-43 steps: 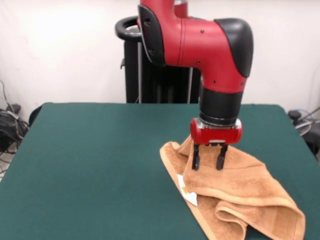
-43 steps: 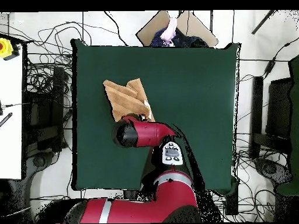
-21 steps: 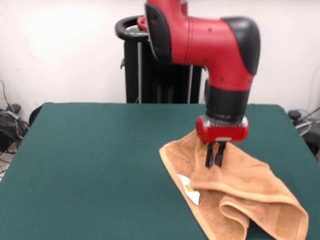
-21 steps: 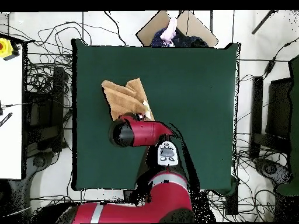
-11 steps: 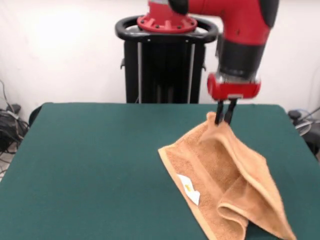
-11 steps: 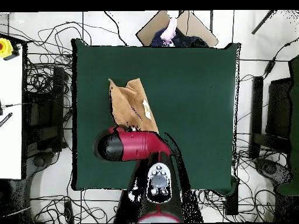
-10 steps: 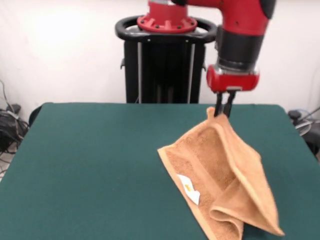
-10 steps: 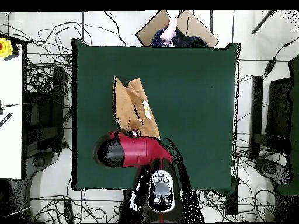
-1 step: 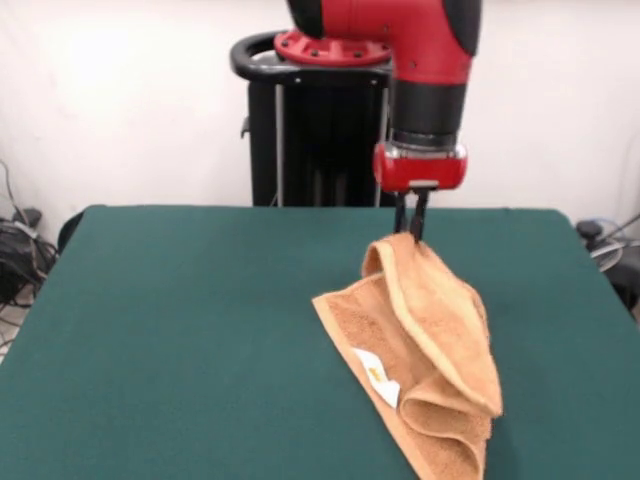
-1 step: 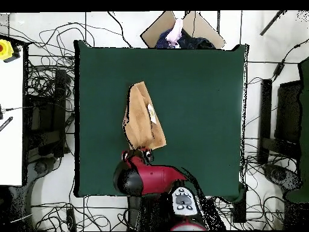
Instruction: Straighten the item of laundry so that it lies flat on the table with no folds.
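Aloft, towel (image 9: 430, 330) corner in pinched pincer (image 9: 412, 232), rest folded.

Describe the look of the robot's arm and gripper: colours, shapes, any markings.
The arm is glossy red with rounded, bulky housings. A black cylindrical wrist section leads down to a red, rounded block with a silvery band on top. The gripper has two thin black fingers. In the overhead view, a grey control panel sits on the arm's upper side. No loose cables show on it.
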Controlling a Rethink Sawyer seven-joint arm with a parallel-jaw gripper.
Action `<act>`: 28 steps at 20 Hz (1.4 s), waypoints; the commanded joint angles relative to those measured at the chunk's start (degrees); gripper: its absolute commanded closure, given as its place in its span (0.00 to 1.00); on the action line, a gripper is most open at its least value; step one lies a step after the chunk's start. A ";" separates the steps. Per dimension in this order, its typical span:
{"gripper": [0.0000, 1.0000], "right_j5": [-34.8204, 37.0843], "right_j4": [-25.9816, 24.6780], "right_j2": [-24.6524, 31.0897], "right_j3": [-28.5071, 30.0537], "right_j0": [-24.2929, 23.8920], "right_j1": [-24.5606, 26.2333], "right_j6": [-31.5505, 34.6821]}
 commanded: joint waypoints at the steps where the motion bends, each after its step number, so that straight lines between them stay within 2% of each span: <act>1: 1.00 -8.05 -0.30 4.78 6.68 3.92 12.21 16.16; 4: 1.00 -9.81 4.20 5.30 9.62 7.78 10.81 18.85; 9: 1.00 -5.28 11.63 9.13 11.84 12.74 6.86 21.16; 14: 1.00 -2.50 16.94 12.39 12.42 15.41 3.30 22.36; 17: 1.00 1.54 20.92 9.13 9.60 18.78 1.21 20.38; 21: 1.00 9.15 25.95 -0.02 2.53 25.62 1.21 15.62; 24: 1.00 4.99 26.58 -1.16 0.34 25.29 4.55 15.41; 28: 1.00 -0.59 28.11 -2.06 1.12 25.94 6.21 18.46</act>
